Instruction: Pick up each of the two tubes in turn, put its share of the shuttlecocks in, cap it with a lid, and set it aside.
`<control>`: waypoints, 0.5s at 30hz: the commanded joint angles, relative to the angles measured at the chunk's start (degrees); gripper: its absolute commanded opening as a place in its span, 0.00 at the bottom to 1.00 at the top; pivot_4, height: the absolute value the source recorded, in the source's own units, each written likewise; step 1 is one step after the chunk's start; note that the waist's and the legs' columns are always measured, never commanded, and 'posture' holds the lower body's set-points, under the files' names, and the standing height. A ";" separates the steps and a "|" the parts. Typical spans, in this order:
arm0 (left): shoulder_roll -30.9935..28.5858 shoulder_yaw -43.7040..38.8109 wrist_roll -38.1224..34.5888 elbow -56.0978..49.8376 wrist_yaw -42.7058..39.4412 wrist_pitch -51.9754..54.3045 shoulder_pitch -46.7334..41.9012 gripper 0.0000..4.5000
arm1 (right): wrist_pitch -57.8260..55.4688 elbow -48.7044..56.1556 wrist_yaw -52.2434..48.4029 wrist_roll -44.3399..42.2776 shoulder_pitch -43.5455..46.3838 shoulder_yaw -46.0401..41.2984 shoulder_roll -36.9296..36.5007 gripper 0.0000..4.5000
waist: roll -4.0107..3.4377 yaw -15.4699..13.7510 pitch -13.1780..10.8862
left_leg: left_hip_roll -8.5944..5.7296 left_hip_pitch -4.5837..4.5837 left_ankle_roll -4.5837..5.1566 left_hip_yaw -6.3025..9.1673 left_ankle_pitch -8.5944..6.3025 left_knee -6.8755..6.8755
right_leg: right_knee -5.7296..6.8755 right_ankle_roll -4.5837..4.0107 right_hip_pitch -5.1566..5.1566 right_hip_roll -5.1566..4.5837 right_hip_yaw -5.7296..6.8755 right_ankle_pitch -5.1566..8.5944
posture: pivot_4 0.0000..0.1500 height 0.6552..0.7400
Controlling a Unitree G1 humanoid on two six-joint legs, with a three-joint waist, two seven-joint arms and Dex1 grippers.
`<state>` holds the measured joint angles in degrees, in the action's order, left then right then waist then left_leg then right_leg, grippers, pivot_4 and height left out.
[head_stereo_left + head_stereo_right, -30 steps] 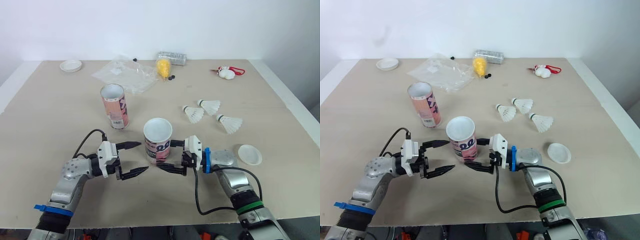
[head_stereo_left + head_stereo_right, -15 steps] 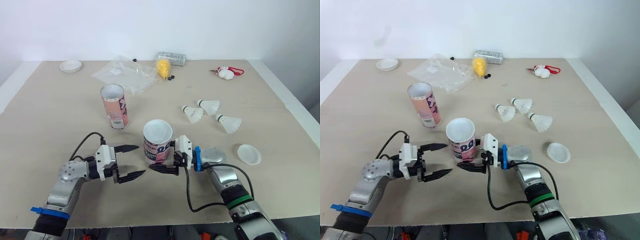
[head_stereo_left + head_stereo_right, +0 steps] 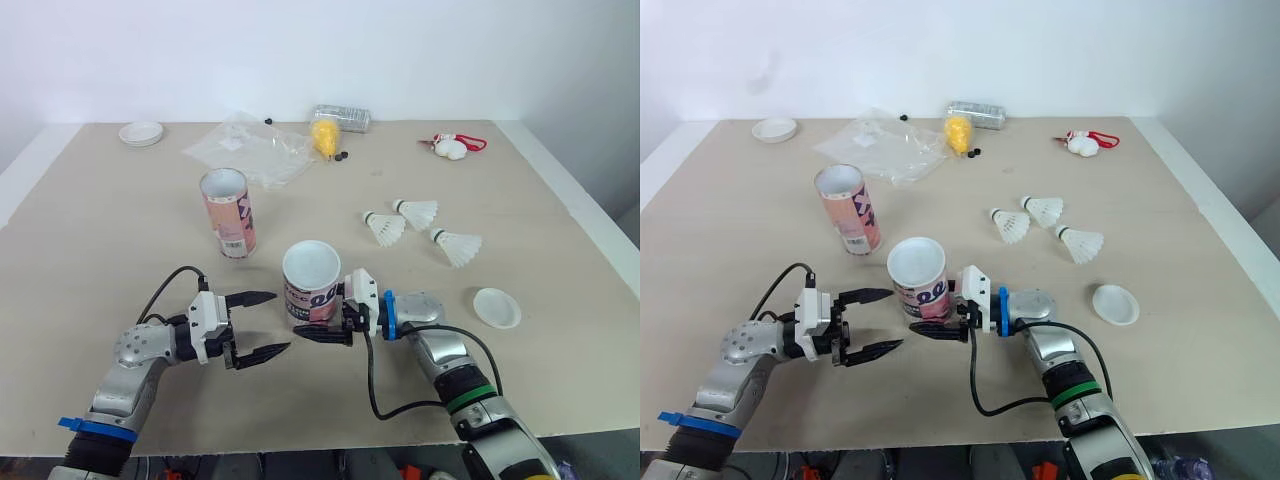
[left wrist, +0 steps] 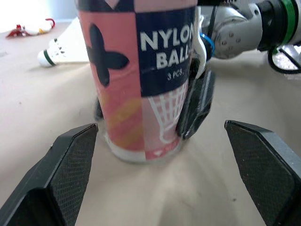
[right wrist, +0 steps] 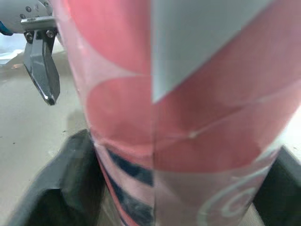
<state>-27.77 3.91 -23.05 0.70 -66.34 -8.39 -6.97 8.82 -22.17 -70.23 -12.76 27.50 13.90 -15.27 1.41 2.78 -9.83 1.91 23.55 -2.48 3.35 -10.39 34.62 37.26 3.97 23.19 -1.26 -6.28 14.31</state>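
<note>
Nearest, low on the left: left gripper point(image 3: 282, 321), jaws spread wide, holding nothing, pointed at the near tube point(image 3: 311, 290) and stopped just short of it. Beside it, reaching in from the right: right gripper point(image 3: 318, 316), one black finger on each side of that tube's base, closed in against the cardboard by the look of both wrist views. Near tube upright on the table point(image 3: 100, 260), top closed with a white lid, pink and navy label facing the left wrist.

Judged to be the pick-up of the first tube. Best done by confirming a firm squeeze before lifting, given the risk of tipping with so low a hold on a tall, light cylinder. Lift straight up and slowly, keeping the top level. Bring the open left gripper in higher on the wall to steady or take over, without knocking it sideways. Avoid crushing the thin wall.

Farther right: a white lid point(image 3: 498, 307) lying flat, near the right arm. Beyond that: three shuttlecocks point(image 3: 388, 228) lying close together, well apart from both tubes. Farther left: the far tube point(image 3: 229, 212), upright, open, untouched. Along the back edge: another lid point(image 3: 141, 132) on the left and a clear plastic bag point(image 3: 250, 148) toward the middle.
</note>
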 commanded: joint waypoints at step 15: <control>1.73 0.39 -1.40 -4.54 0.88 -0.72 0.52 1.00 | -8.00 16.35 6.17 -5.78 -5.24 -6.17 -3.55 0.69 | 0.00 -0.04 0.00 | -0.01 0.03 0.00 0.02 0.00 0.03 | 0.01 -0.01 -0.02 -0.01 0.00 0.00 | 1.00 1.00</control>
<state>-26.01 4.17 -23.65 -1.04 -65.30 -8.61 -6.53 3.45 -12.26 -66.72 -15.05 22.95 11.49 -17.91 1.40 2.74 -9.84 1.89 23.58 -2.48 3.37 -10.38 34.65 37.27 3.97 23.17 -1.27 -6.28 14.32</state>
